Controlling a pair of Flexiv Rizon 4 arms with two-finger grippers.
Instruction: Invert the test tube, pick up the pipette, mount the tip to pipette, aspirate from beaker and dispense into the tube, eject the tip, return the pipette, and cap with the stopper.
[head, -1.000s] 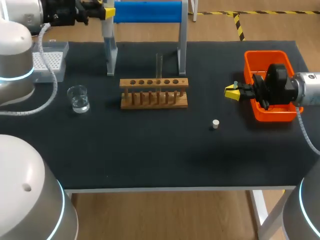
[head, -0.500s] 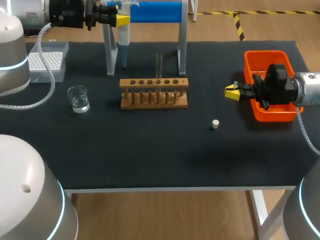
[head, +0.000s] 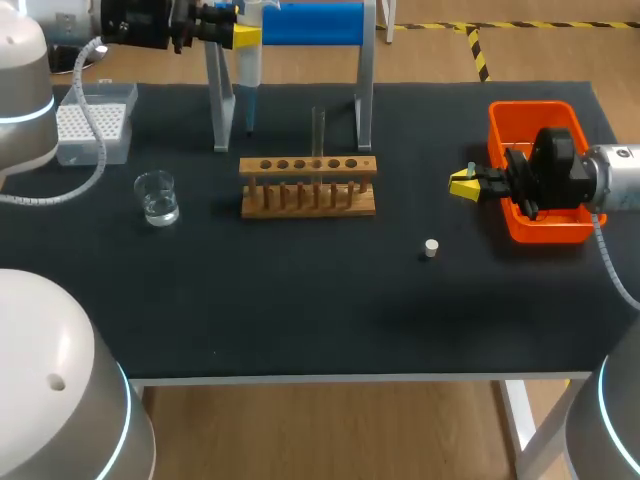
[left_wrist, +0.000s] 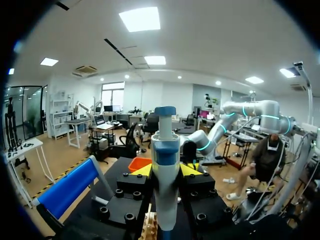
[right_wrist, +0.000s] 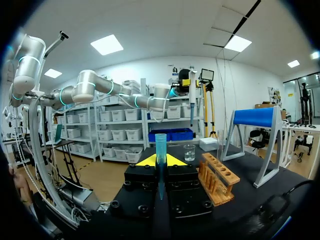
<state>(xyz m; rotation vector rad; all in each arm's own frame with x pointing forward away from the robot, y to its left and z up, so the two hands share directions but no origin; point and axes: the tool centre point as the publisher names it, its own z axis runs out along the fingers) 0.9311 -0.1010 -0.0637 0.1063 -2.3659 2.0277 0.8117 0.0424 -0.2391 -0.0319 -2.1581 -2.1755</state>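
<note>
Okay, left gripper (head: 243, 37) is up at the table's (head: 300, 310) far left corner, its 2 yellow tips clamped on the pipette (head: 248, 72) from both sides. The pipette has a white plastic barrel, with blue bands and a round blue cap showing in the left wrist view. It tapers to a narrow blue-grey nose pointing down, seen just beside the left leg of the stand (head: 300, 22). The stand is a glossy blue cylinder bar on 2 flat grey metal legs.

Right gripper (head: 463, 183) is held well above the table beside the orange bin (head: 535, 112). Its fingers are pinched nearly together on a blue tip (right_wrist: 160, 145), a slim translucent cone standing upright between the yellow tips. The bin is rectangular orange plastic, partly covered by the black wrist.

- **Wooden rack** (head: 308, 190): mid-table, a top board with a row of round holes over pegs.
- **Test tube** (head: 318, 125): clear glass, upright in a hole right of the rack's middle.
- **Beaker** (head: 157, 197): clear round glass with some clear liquid at the bottom, left of the rack and well apart from it.
- **Tip box** (head: 90, 125): grey rectangular box with a white grid top, behind the beaker near the table's left edge.
- **Stopper** (head: 431, 248): small pale cylinder, alone on the matte black cloth, between rack and bin but nearer the front edge.
</note>
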